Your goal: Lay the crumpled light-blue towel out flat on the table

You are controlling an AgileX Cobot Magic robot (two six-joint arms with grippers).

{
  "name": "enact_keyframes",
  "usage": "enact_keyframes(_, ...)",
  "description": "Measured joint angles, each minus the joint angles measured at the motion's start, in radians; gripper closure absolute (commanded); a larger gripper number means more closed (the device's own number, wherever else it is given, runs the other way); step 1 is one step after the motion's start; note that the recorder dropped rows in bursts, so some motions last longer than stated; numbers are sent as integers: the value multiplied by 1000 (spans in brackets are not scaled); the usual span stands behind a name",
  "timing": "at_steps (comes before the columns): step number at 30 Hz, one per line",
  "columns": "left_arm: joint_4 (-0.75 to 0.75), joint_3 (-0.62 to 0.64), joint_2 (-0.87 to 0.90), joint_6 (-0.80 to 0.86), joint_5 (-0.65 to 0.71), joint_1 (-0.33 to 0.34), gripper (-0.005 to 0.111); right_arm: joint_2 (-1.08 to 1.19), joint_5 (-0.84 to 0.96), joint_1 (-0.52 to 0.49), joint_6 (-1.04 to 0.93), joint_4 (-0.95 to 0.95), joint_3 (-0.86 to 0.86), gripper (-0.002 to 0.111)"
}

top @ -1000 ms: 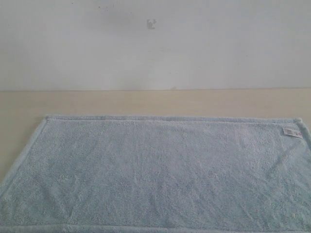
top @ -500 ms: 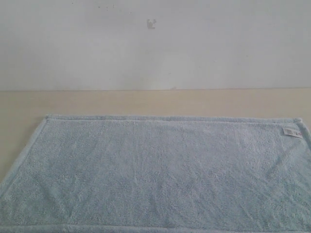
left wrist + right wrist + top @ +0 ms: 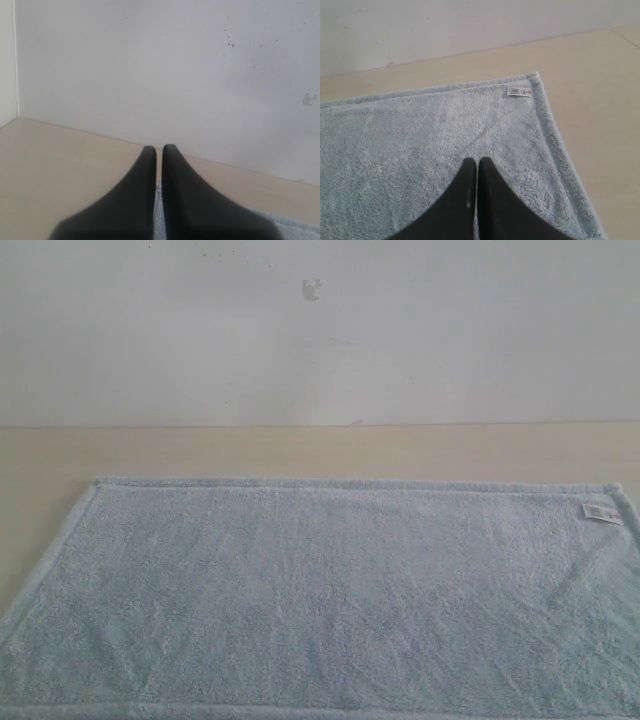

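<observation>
Closing stage of the spreading task. The large rectangular pale light-blue terry-cloth towel (image 3: 320,600) lies open and flat on the pale beige wood-grain counter (image 3: 300,450). Its far hem runs straight and parallel to the white wall (image 3: 320,340), and both far corners are squared; the near edge shows along the bottom of the exterior view. Only faint creases cross the pile. The left hand (image 3: 159,150) has its two black fingers pressed together on nothing and is raised above the counter at the towel's edge. The right hand (image 3: 477,162), likewise closed and empty, is held up on the near side, well short of the tagged corner. Judged from this layout, the spreading is essentially done. The next move calls for little more than a check of the near hem, smoothing any residual fold, and clearing both arms. A small white sewn-in tag (image 3: 519,91) carries reddish printing, too small to read; no other writing is visible.
</observation>
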Motion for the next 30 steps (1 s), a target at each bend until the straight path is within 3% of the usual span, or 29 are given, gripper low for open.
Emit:
enact_keyframes(6,0,38,-18,0,2,-1,103,0,0,0,0,0,0,107)
enact_keyframes(19,0,307,-168,0,7,-1,103,0,0,0,0,0,0,107)
enact_keyframes(30,0,327,-203,0,7,-1,103,0,0,0,0,0,0,107)
